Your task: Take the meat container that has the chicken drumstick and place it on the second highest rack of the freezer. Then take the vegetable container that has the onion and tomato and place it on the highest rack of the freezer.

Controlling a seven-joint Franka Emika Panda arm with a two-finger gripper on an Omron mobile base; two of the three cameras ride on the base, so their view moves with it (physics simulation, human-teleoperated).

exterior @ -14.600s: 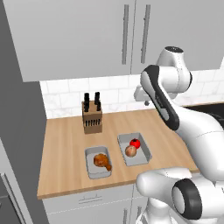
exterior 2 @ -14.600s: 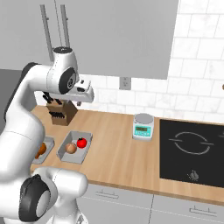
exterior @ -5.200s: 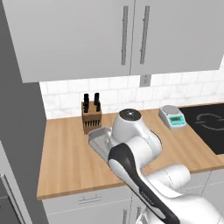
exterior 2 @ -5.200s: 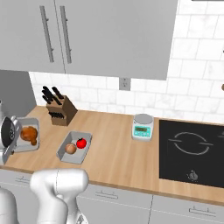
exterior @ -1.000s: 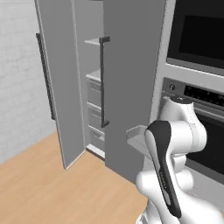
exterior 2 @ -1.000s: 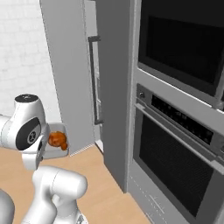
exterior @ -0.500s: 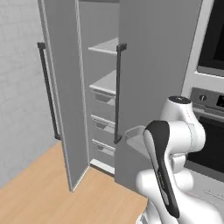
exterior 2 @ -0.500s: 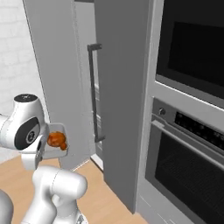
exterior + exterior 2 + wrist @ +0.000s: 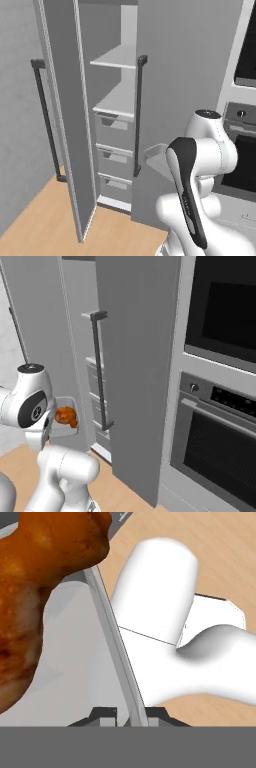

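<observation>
In the left base view the freezer [image 9: 112, 125] stands open, its door [image 9: 65, 120] swung out to the left. Inside are the highest rack [image 9: 117, 57], the second rack [image 9: 117, 102] below it, and three drawers [image 9: 115, 155] under that; both racks look bare. To the right, the meat container [image 9: 159, 155] hangs in the air in front of the cabinet, partly behind the arm. In the right base view the chicken drumstick [image 9: 66, 416] lies in that container, beside the arm's white joint. In the hand view the pincer [image 9: 127, 716] is clenched on the container's rim, the drumstick lying close on the left.

So the first container is lifted and carried to the freezer but not yet set on the second rack; the onion and tomato container remains for afterwards, by my judgement.

The racks' back parts are hidden by the cabinet's right-hand panel [image 9: 185, 90], and the arm covers much of the container.
</observation>
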